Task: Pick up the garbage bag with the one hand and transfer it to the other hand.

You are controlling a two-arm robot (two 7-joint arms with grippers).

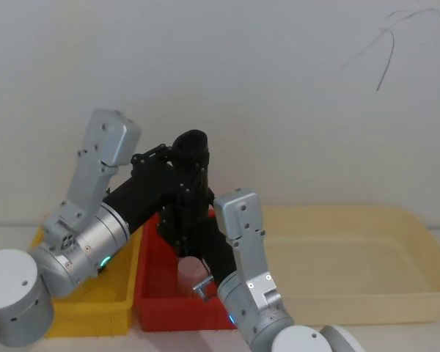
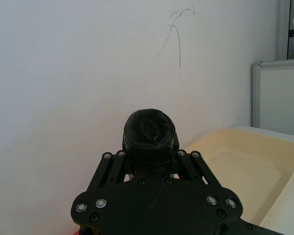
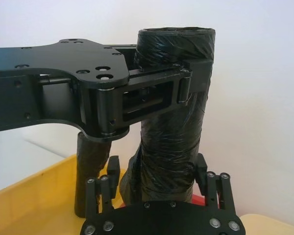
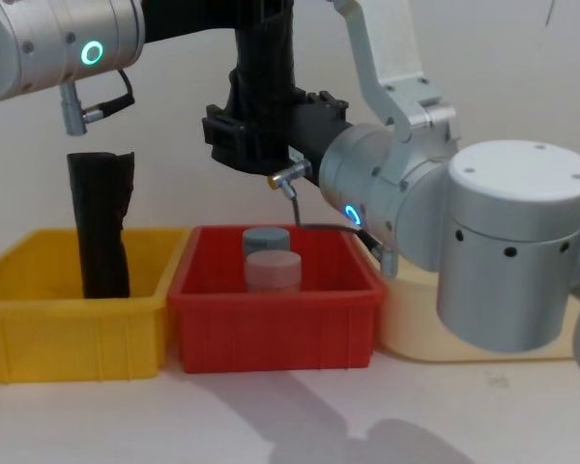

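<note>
The garbage bag (image 1: 192, 147), a thick creased black roll, stands upright in the air above the red bin (image 1: 155, 293). My left gripper (image 1: 185, 167), on the arm with the green ring light, is shut on its upper part; in the left wrist view the garbage bag (image 2: 149, 131) sits between that gripper's fingers (image 2: 186, 161). My right gripper (image 3: 157, 171), on the arm with the blue ring light, reaches up from below, and its two fingers stand open on either side of the flared lower end of the garbage bag (image 3: 174, 112). The chest view shows the right gripper (image 4: 251, 135) open around the garbage bag (image 4: 266, 58) from the right.
A taller, slimmer black roll (image 4: 101, 222) stands in the yellow bin (image 4: 39, 329) on the left. Two capped containers (image 4: 271, 263) sit in the red bin (image 4: 271, 329). A large cream tray (image 1: 352, 293) lies to the right. A white wall stands close behind.
</note>
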